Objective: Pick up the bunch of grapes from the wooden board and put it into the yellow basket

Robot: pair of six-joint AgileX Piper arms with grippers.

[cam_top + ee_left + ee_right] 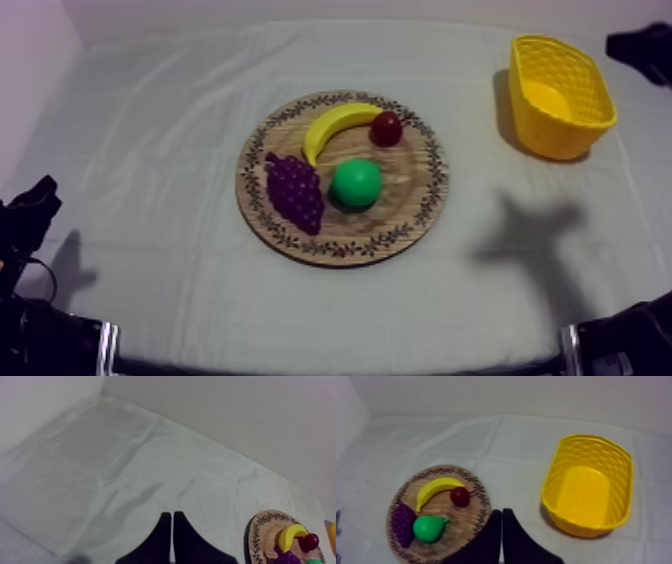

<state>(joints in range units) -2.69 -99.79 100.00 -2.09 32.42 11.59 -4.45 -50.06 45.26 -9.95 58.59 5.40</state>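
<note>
Round wooden board w/ patterned rim (pixel 428 190) sits mid-table on the grey-white cloth (pixel 150 130). The purple bunch of grapes (pixel 295 190) lies on the board at abt 8 o'clock, just beside the green pear (pixel 356 183) near the centre. Curved yellow banana (pixel 335 125) is at 12 o'clock, w/ the small red fruit (pixel 386 128) at 1 o'clock by its end. Yellow lattice-walled basket (pixel 545 140) stands upright at 2 o'clock from the board, well apart. Left gripper (pixel 172 515) hangs over bare cloth, its 2 black fingers clenched together on nothing. Right gripper (pixel 501 511) hangs over the cloth btwn board and basket, fingers likewise pressed together, holding nothing.
</note>
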